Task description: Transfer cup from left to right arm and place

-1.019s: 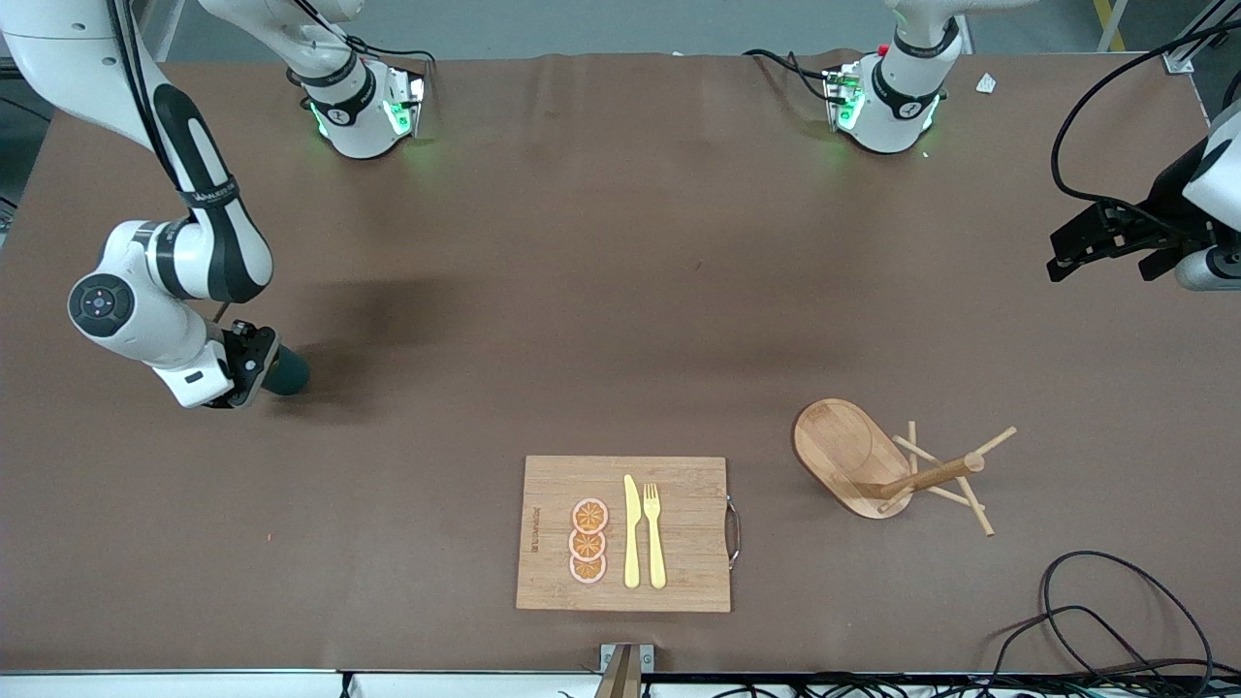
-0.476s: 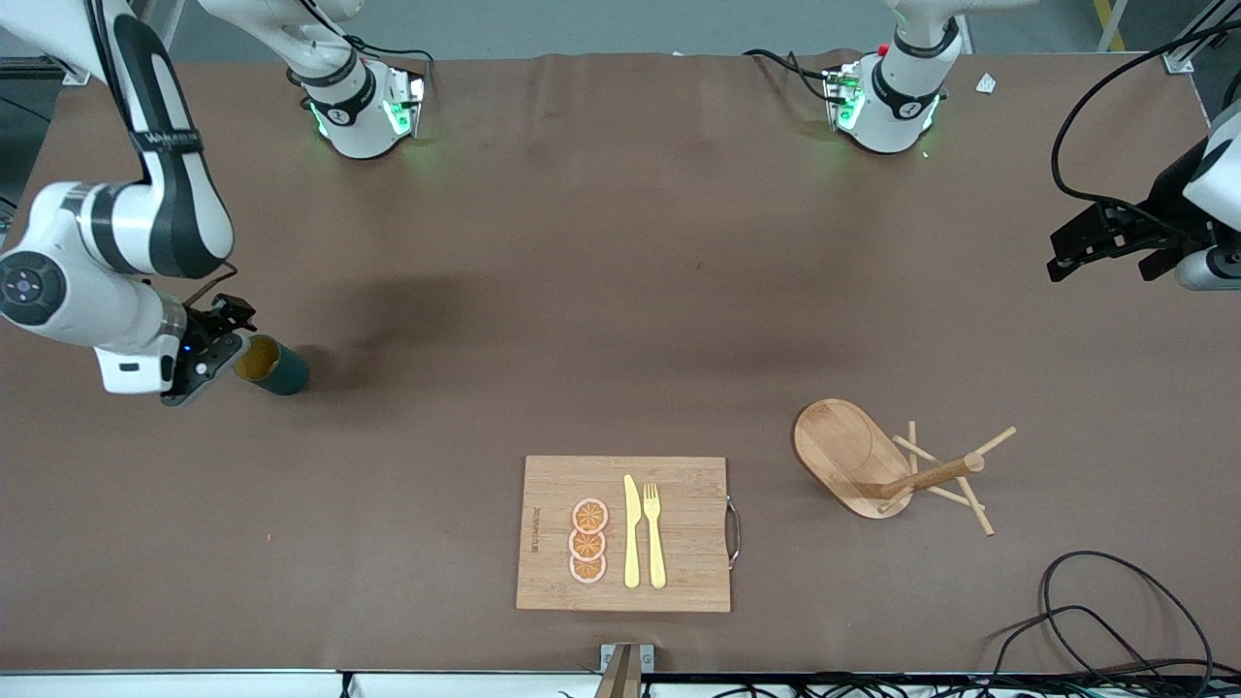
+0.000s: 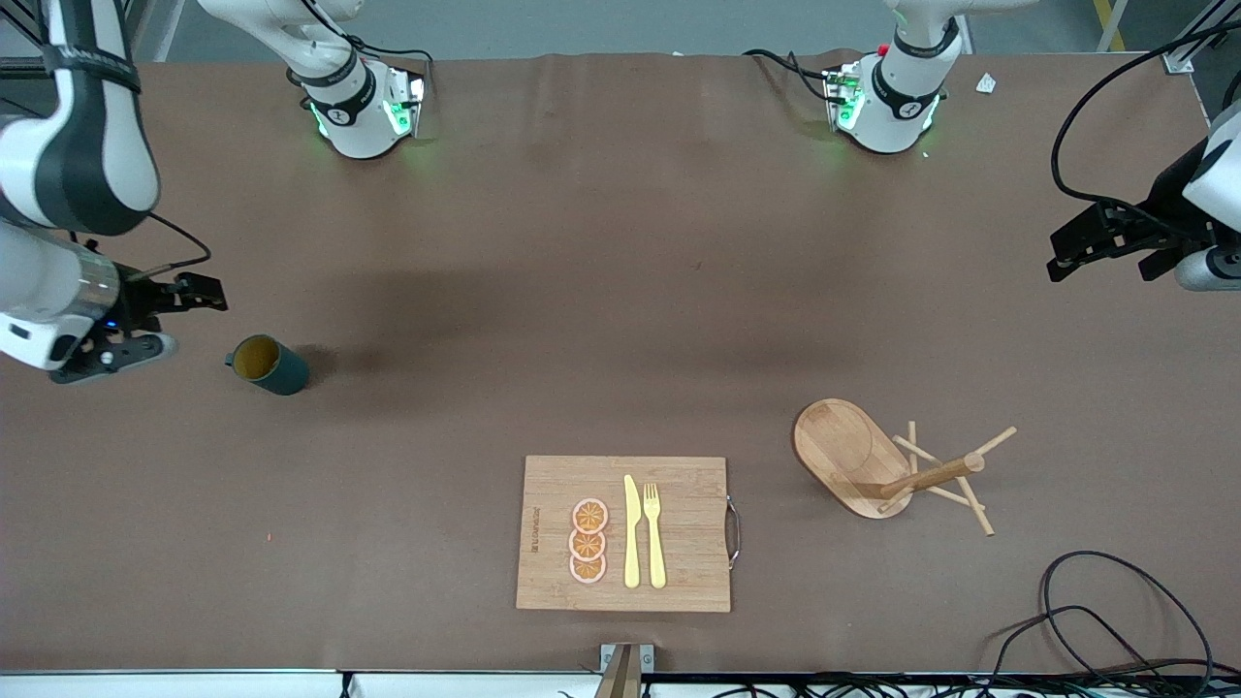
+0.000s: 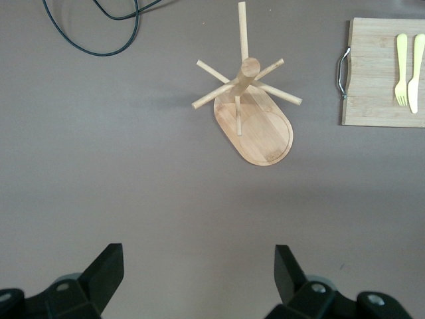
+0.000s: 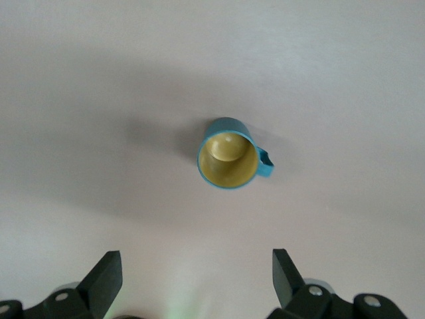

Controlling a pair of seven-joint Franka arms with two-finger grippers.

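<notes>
The cup [image 3: 267, 364], dark teal with a mustard-yellow inside, stands upright on the brown table toward the right arm's end, with nothing touching it. My right gripper [image 3: 175, 320] hangs open in the air beside it, farther out toward that end of the table, and holds nothing. Its wrist view looks down into the cup [image 5: 229, 163], handle to one side, well clear of the open gripper [image 5: 196, 279]. At the left arm's end of the table the left arm waits, its gripper [image 3: 1105, 260] raised, open and empty. The left gripper [image 4: 199, 272] shows over bare table.
A wooden board [image 3: 679, 572] with a yellow knife [image 3: 631, 533], a fork [image 3: 654, 533] and orange slices [image 3: 588, 541] lies near the front edge. A wooden mug tree [image 3: 873, 460] stands toward the left arm's end. Black cables [image 3: 1115, 620] lie at that front corner.
The right gripper opened and let go of the cup, then rose and drew away toward the right arm's end of the table. The cup stays where it was set. The left arm has not moved.
</notes>
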